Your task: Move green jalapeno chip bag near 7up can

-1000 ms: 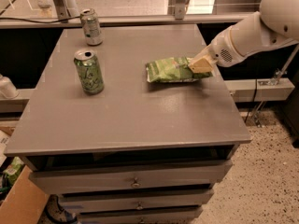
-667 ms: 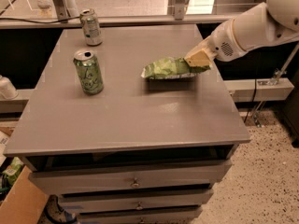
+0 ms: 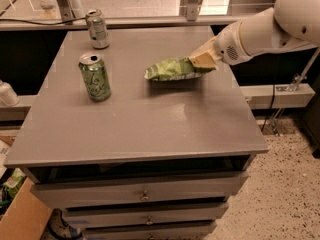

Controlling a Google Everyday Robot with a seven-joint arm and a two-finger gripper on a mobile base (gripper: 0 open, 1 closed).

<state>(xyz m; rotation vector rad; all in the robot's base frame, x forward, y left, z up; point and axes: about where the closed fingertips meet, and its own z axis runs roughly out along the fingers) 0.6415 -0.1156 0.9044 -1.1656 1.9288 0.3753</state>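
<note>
The green jalapeno chip bag [image 3: 170, 69] hangs just above the grey table top [image 3: 150, 124], right of the middle, casting a shadow under it. My gripper [image 3: 201, 62] comes in from the right on a white arm and is shut on the bag's right end. The 7up can [image 3: 97, 29], silvery-grey and dark green, stands upright at the table's back left corner, well apart from the bag.
A brighter light-green patterned can [image 3: 95, 77] stands upright on the left side of the table, between the bag and the left edge. Drawers [image 3: 145, 194] sit below the table front. A cardboard box [image 3: 20, 219] is on the floor at left.
My gripper has carried the bag left and toward the back of the table, lifting it slightly off the surface. Both cans have stayed put.
</note>
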